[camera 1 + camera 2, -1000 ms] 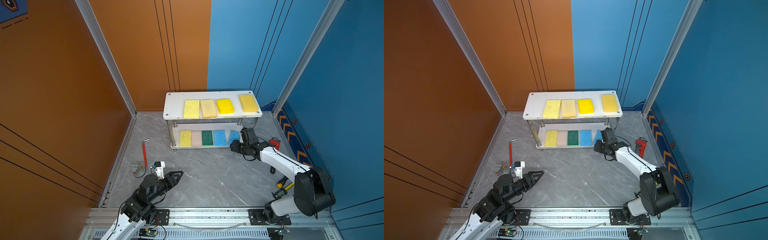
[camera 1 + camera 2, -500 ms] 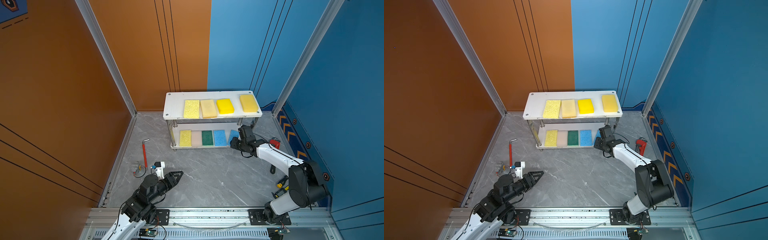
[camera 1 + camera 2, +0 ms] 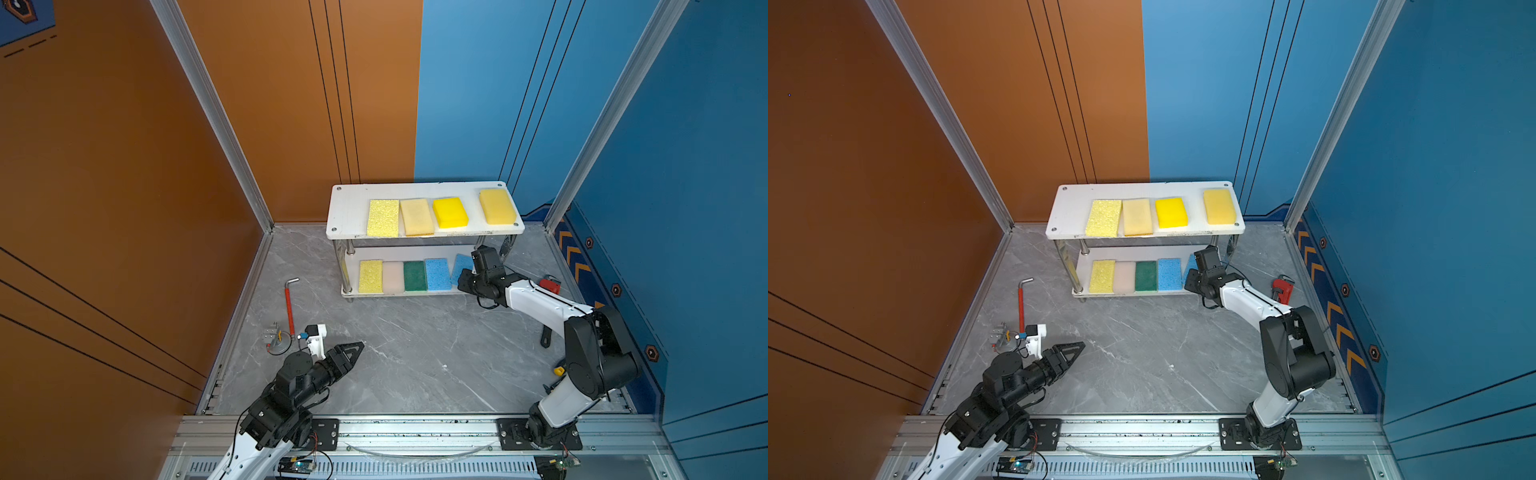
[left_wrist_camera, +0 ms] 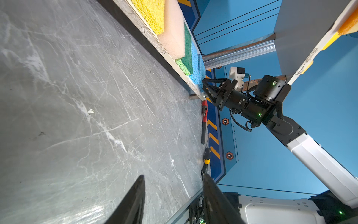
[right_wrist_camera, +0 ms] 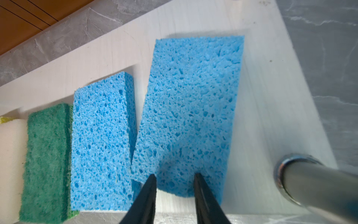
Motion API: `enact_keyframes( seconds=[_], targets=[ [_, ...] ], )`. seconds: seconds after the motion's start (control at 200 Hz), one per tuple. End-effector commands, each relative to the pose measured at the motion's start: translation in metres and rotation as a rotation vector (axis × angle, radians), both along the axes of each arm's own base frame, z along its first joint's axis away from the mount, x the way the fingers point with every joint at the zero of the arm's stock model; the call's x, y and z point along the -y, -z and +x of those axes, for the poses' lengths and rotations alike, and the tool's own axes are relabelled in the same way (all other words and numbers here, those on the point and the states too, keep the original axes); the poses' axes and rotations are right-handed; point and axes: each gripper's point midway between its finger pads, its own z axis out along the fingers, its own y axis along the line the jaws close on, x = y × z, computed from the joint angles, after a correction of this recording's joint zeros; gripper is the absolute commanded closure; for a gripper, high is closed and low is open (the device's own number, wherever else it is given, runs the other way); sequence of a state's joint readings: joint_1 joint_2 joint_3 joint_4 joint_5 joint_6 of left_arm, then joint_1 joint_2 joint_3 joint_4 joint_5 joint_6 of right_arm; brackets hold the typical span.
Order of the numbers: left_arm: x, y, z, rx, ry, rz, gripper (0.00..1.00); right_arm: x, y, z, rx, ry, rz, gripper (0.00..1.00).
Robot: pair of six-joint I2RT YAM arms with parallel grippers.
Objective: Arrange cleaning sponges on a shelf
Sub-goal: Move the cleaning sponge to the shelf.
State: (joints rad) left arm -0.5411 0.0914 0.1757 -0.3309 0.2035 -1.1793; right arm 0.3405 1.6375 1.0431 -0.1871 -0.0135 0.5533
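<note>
Right claw [image 5: 174, 175], tips apart, sits at the near edge of the skewed blue sponge [image 5: 191, 106] by the lower shelf [image 5: 261, 116] corner post [image 5: 310, 180]. A nudge could ride it onto its neighbour [image 5: 102, 135]. Left claw [image 4: 174, 176] is apart and empty.

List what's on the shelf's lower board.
Five sponges in a row: pale yellow, pinkish-beige, dark green, blue, and a second blue, skewed. From above, the top board covers the lower board's back strip, and the right gripper hides part of the skewed sponge.
</note>
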Motion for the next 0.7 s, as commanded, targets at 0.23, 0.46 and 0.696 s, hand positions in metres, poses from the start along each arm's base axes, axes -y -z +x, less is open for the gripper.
enact_keyframes(
  seconds=[0.23, 0.46, 0.696],
  targets=[
    [0.000, 0.011, 0.000, -0.027, -0.001, -0.003, 0.51, 0.033, -0.021, -0.033, -0.019, -0.008, -0.102, 0.64],
    [0.000, 0.010, 0.000, -0.026, 0.004, -0.007, 0.51, 0.005, -0.029, -0.018, 0.025, -0.074, 0.018, 0.64],
    [0.000, 0.011, -0.001, -0.029, 0.005, -0.001, 0.51, -0.009, -0.035, 0.004, 0.088, -0.060, 0.066, 0.79]
  ],
)
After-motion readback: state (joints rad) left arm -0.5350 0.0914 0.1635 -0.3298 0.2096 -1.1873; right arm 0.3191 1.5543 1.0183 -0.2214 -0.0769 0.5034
